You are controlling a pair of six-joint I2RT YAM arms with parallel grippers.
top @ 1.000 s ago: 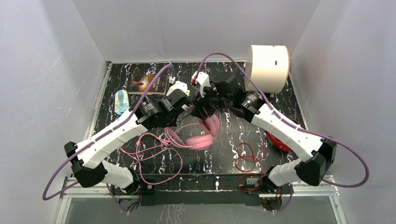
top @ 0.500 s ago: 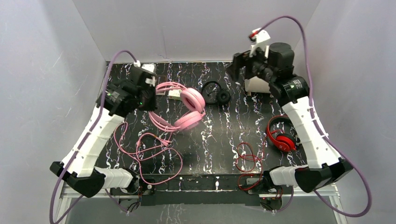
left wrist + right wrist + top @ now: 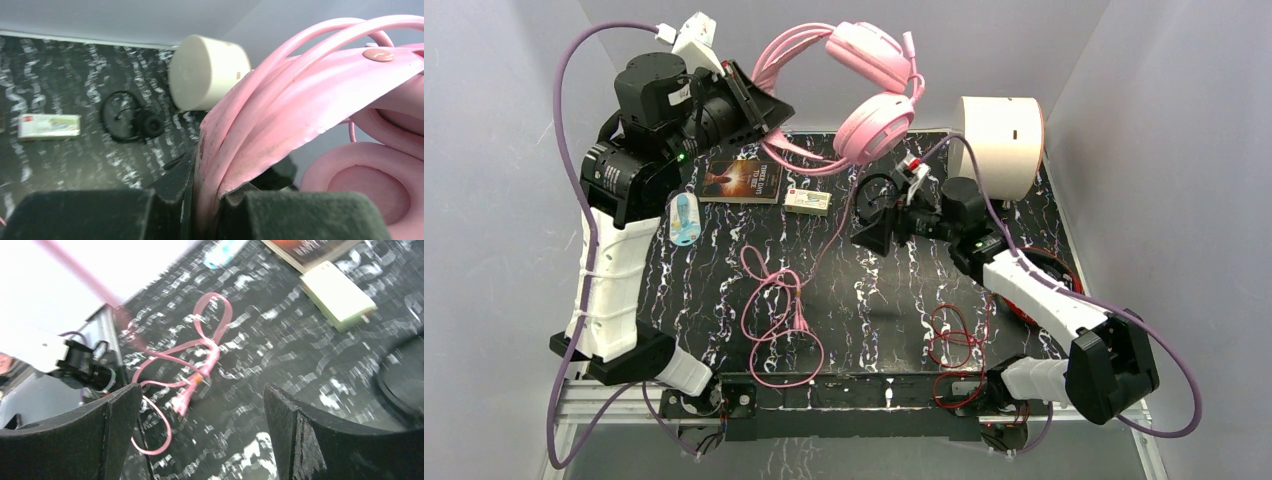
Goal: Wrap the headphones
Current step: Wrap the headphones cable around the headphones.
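Tabletop (image 3: 879, 310) black, white-veined, pink cable (image 3: 200, 376) looped on it; grey walls (image 3: 1044, 50) around.

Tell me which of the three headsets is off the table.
The pink headset, clamped by its headband in the left gripper and held high. The black headset and the red headset both lie on the table.

A bulky pink headset (image 3: 869, 75) hangs from the left gripper (image 3: 764, 103) above the back of the black marbled table (image 3: 894, 310), its thin pink cable (image 3: 774, 300) heaped front left; a paperback book (image 3: 742, 180) and small flat box (image 3: 808, 201) lie back left, and a small black headset (image 3: 131, 122) lies left of a white cylinder (image 3: 997, 145) at back right.
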